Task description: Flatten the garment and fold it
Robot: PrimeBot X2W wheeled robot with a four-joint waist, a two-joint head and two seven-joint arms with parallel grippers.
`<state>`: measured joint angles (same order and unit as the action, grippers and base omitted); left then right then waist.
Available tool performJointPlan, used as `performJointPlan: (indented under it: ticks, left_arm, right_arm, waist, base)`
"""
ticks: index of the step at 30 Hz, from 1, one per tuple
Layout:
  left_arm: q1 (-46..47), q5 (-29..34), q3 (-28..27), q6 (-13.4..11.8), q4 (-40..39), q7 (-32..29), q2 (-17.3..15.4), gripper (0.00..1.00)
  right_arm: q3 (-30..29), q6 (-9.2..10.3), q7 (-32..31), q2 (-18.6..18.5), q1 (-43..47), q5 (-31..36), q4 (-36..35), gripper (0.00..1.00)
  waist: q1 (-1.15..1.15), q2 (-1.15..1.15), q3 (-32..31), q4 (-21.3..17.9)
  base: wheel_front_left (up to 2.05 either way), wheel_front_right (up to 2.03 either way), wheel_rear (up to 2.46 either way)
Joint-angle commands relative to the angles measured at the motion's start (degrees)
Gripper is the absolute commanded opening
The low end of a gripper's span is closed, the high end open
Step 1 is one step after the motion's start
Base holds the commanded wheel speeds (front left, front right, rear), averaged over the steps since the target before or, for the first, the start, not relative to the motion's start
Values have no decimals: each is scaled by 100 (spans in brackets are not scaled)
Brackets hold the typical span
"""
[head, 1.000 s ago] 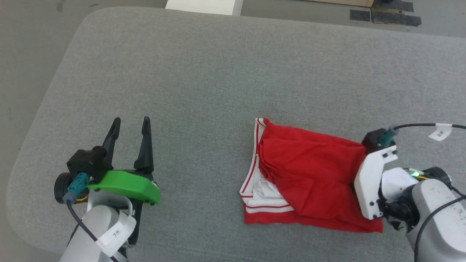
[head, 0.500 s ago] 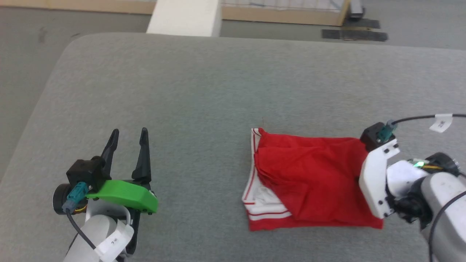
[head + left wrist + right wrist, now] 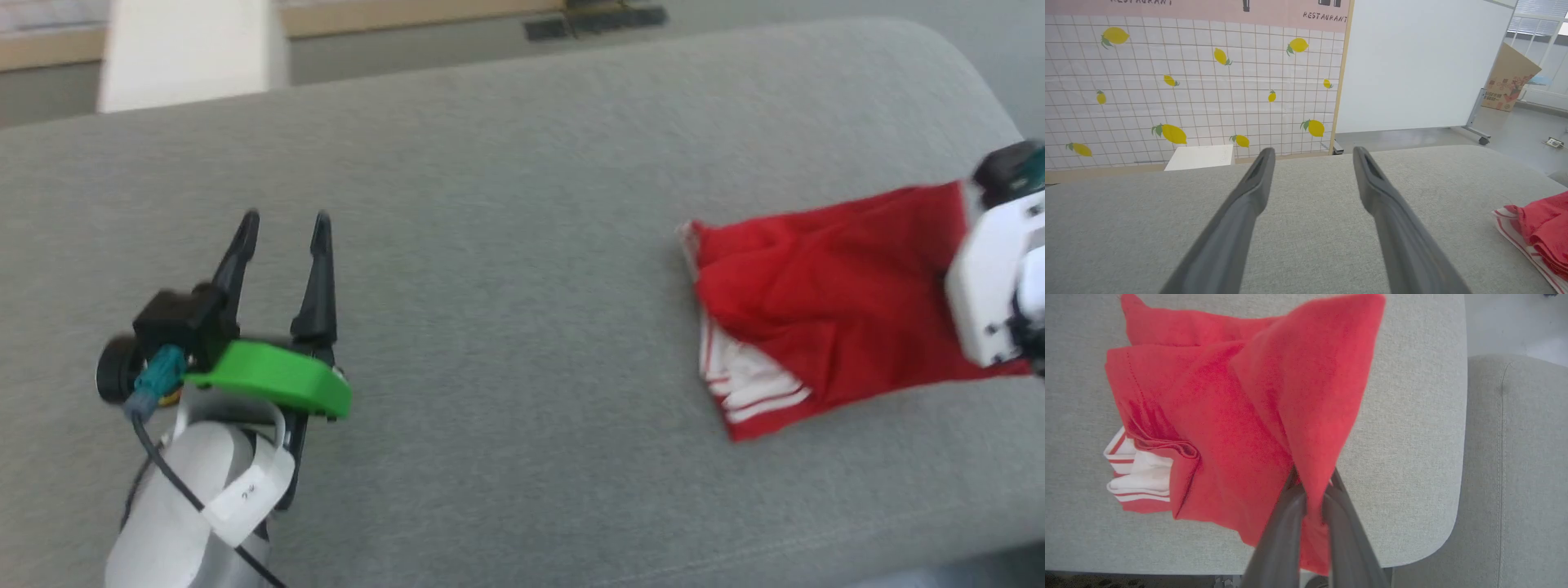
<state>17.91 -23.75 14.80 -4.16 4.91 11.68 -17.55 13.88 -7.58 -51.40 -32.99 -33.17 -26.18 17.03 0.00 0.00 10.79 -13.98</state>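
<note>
One red garment (image 3: 816,294) (white striped trim, rumpled) at the surface's (image 3: 522,204) right edge; right hand (image 3: 1312,486) pinches it, left hand (image 3: 285,219) wide.

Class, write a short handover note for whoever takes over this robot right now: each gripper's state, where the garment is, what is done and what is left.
Left gripper: open, holding nothing, over the grey cushion, well apart from the garment.
Right gripper: shut on a red edge of the garment, with that edge raised off the cushion.
Garment: bunched in layers near the cushion's right end, with its white striped trim showing on the side toward the left gripper.
Done: one edge gripped.
Left: spread it flat, then fold it.
</note>
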Motion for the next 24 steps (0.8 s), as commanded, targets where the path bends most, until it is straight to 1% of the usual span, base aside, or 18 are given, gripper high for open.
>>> performJointPlan:
  ticks: [1, 5, 13, 19, 24]
  left_arm:
    - [163, 75, 24, -24, -77, -77, -82, 100]
    - [466, 220, 69, -51, -349, -346, -236, 100]
    - [842, 526, 5, -185, -1106, -942, -692, 100]
    - [813, 687, -178, -356, -1786, -1390, -1061, 100]
    - [713, 769, -328, -465, -2261, -1712, -1319, 100]
  right_arm:
    - [-153, 9, 121, -36, -147, 66, 140, 0]
    - [-675, 9, 449, -83, -384, 227, 590, 0]
    - [-1866, 9, 1105, 34, -1004, 762, 1541, 0]
    - [-2768, 9, 1439, 193, -1486, 1272, 2173, 0]
    - [-3201, 9, 1754, 320, -1864, 1723, 2515, 0]
  waist:
    - [0, 0, 917, -752]
    - [0, 0, 1467, -792]
    - [0, 0, 2480, -684]
    - [0, 0, 2998, -693]
    - [0, 0, 3266, -804]
  base:
    - [0, 0, 0]
    - [0, 0, 0]
    - [0, 0, 0]
    - [0, 0, 0]
    - [0, 0, 0]
